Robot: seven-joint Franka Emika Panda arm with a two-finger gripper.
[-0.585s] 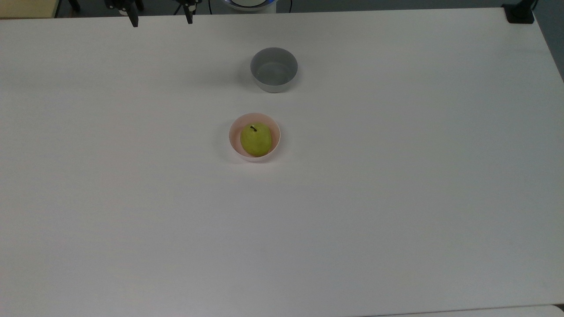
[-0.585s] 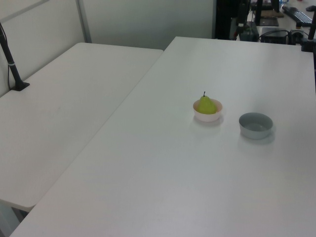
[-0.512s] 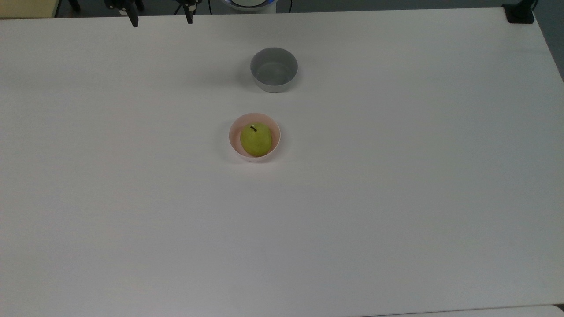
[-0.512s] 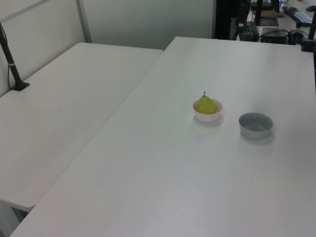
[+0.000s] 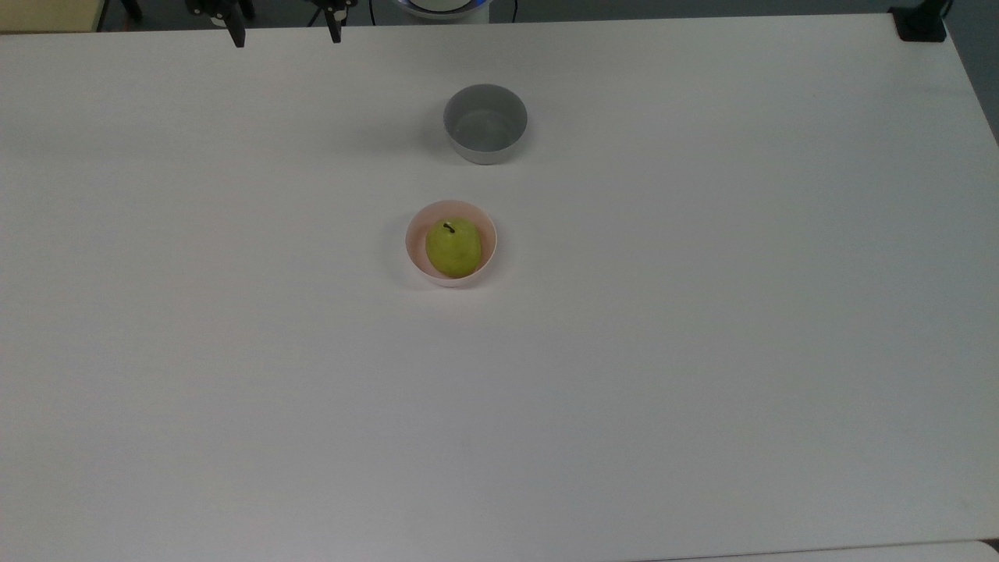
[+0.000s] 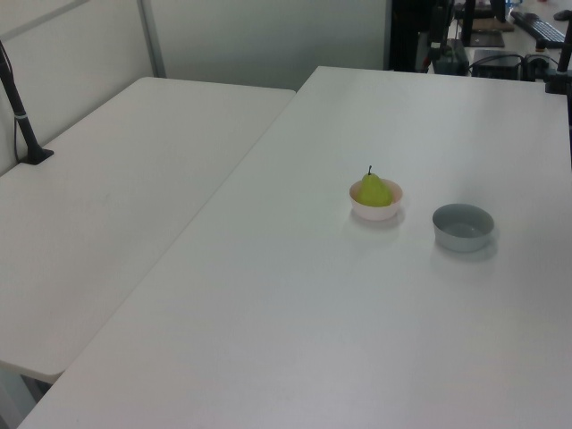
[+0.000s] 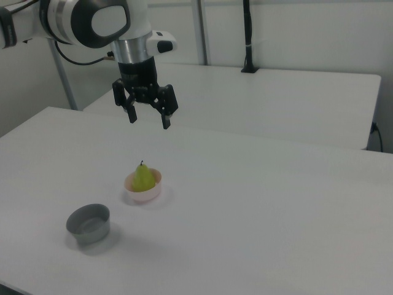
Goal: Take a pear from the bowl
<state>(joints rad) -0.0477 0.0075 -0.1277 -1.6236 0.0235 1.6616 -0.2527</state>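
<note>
Pear (image 5: 453, 247) sits stem-up inside the pink bowl (image 5: 414, 254) near the middle of the white table (image 5: 702, 351) in the top view, with the grey bowl (image 5: 485, 123) standing apart from it, nearer the top edge. At that edge the hand (image 5: 284, 33) shows as two dark fingertips held wide apart.

Left view: the pear (image 6: 374, 190) rests in the pink bowl (image 6: 376, 213); the grey bowl (image 6: 463, 227) stands to the left view's right of it, not touching.

Right view: the hand (image 7: 149, 118) hangs in the air above and behind the pear (image 7: 143, 177), fingers spread and empty. The pink bowl (image 7: 145, 193) holds the fruit, and the grey bowl (image 7: 89, 226) sits toward the right view's lower left.
</note>
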